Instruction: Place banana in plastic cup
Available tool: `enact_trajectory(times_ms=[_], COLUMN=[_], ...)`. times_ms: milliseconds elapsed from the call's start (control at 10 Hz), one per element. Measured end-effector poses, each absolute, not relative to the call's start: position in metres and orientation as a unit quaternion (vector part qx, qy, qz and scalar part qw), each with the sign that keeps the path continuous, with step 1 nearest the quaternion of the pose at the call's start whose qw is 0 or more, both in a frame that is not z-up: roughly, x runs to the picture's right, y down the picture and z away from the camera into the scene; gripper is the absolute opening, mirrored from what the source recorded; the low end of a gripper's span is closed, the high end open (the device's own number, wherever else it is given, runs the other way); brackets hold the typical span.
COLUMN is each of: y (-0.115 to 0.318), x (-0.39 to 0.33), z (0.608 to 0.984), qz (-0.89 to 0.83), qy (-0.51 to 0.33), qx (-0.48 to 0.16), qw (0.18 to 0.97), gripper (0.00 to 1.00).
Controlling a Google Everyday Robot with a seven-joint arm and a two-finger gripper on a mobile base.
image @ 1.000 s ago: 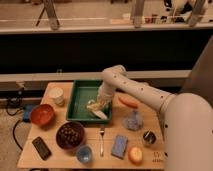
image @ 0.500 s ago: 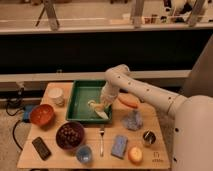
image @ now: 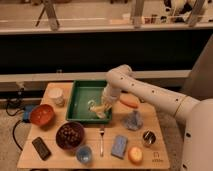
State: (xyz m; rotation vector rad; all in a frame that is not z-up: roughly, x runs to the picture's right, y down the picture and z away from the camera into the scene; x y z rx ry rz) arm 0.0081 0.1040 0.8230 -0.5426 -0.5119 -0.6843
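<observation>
Camera view: the robot's white arm reaches in from the right over a wooden desk (image: 30, 157), its end effector (image: 105, 102) low over the right front part of the green tray (image: 80, 87). The pale yellow banana (image: 98, 109) lies in that corner of the tray, right at the end effector; whether it is gripped, and how wide the end effector stands, cannot be told. The blue plastic cup (image: 84, 154) stands upright at the desk's front edge, well apart from the banana, just beside a dark bowl (image: 70, 135) and left of a fork (image: 101, 140). An orange carrot-like stick (image: 129, 100) lies right of the tray, a white paper cup (image: 56, 96) to its left, and a small metal cup (image: 148, 137) at front right.
</observation>
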Motion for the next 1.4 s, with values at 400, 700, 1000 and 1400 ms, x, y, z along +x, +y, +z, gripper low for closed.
enact_trajectory(times_ms=[400,700,1000,1400], y=[0.118,0.123,0.141,0.153], x=[0.010,0.004,-0.002,-0.020], z=[0.795,0.781,0.755,0.734], qz=[-0.337,-0.347,-0.357,-0.379], qy=[-0.245,-0.245,-0.244,-0.251], qx=[-0.262,-0.262,-0.259,-0.258], qw=[0.871,0.866,0.864,0.852], gripper=[0.09,0.09,0.09,0.09])
